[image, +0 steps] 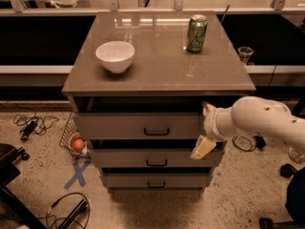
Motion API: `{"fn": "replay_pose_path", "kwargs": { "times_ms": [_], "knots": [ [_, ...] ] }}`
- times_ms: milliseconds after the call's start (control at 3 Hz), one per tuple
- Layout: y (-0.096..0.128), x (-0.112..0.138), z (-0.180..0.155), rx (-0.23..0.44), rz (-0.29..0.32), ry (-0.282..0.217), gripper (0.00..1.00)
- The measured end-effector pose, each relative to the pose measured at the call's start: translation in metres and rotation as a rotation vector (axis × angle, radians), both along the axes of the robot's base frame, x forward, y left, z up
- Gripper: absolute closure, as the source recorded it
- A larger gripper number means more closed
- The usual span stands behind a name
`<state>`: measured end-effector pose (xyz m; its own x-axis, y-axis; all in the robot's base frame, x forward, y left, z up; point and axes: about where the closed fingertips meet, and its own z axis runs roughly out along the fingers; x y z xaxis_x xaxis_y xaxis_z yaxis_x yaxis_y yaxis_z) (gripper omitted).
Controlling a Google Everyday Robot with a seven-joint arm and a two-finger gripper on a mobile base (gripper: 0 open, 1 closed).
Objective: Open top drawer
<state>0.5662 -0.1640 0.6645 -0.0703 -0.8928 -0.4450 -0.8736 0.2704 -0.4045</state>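
Observation:
The top drawer (119,126) is the widest of three grey-brown drawers in a cabinet under a tabletop (157,56). Its flat front carries a small dark bar handle (157,131) at centre. It is still shut, with a dark gap above its front. My gripper (205,129) is at the right end of this drawer front, to the right of the handle. It is open: one cream fingertip (208,109) is at the front's top edge and the other (202,148) at its bottom edge. My white arm (257,120) reaches in from the right.
A white bowl (115,56) and a green can (196,33) stand on the tabletop. Two narrower drawers (156,160) sit below the top one. On the floor to the left are a wire basket holding an orange ball (77,144), cables (28,125) and a blue tape cross (78,173).

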Motion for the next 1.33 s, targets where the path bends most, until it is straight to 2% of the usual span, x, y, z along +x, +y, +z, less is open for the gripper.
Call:
{"fn": "replay_pose_path", "kwargs": {
  "times_ms": [333, 667, 1000, 1333],
  "knots": [
    [0.0, 0.018, -0.007, -0.016, 0.011, 0.018, 0.17],
    [-0.005, 0.018, -0.009, -0.046, 0.006, 0.045, 0.41],
    [-0.018, -0.016, 0.009, -0.102, -0.024, 0.086, 0.72],
    [-0.02, -0.025, 0.017, -0.111, -0.032, 0.087, 0.95]
  ]
}}
